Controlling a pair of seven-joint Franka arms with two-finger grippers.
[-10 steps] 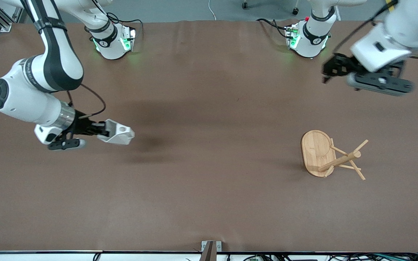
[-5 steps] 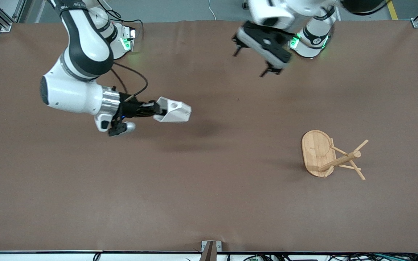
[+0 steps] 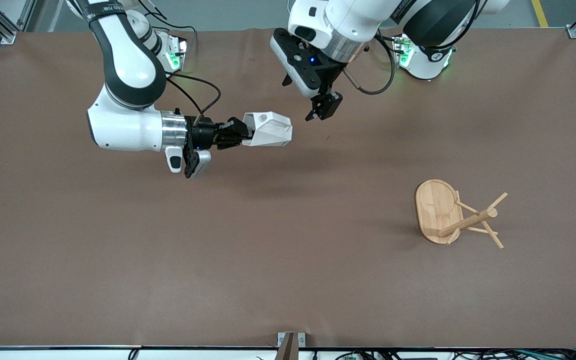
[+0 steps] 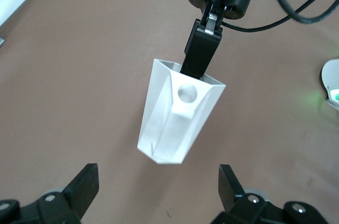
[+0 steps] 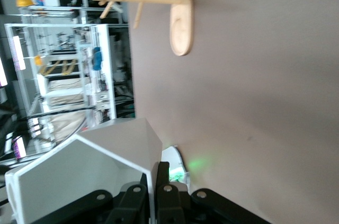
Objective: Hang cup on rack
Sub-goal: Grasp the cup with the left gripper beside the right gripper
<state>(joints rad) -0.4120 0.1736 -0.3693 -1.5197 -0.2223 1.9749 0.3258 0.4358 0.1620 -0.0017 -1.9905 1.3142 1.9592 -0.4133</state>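
The right end effector (image 3: 240, 134) is closed tight on the cup (image 3: 268, 130). Its two dark fingers (image 4: 200, 54) pinch the cup's rim wall, one finger inside and one outside. It holds the cup up in the air over the middle of the brown surface (image 3: 288, 280), toward the robots' edge of it. The cup is white with flat, angled sides (a bit like a folded paper cup). It lies on its side in the grip, with its open mouth toward the fingers and its narrow bottom pointing toward the left arm's end. On its side is a flat tab handle (image 4: 186, 99) with a round hole in it. The handle faces up.

The left end effector (image 3: 325, 106) hangs in the air just beside the cup's narrow end. Its fingers (image 4: 85, 184) are spread wide apart and hold nothing. In the left wrist view the cup shows between the two finger tips but farther off, and nothing touches it there.

The rack (image 3: 455, 215) stands on the surface toward the left arm's end, well apart from the cup and from both end effectors. It is farther from the front camera than they are. It is light wood, with an oval base (image 3: 435, 210), a round post (image 3: 468, 222) and thin pegs (image 3: 496, 201) that stick out at angles. The right wrist view shows the rack (image 5: 153, 9) too.
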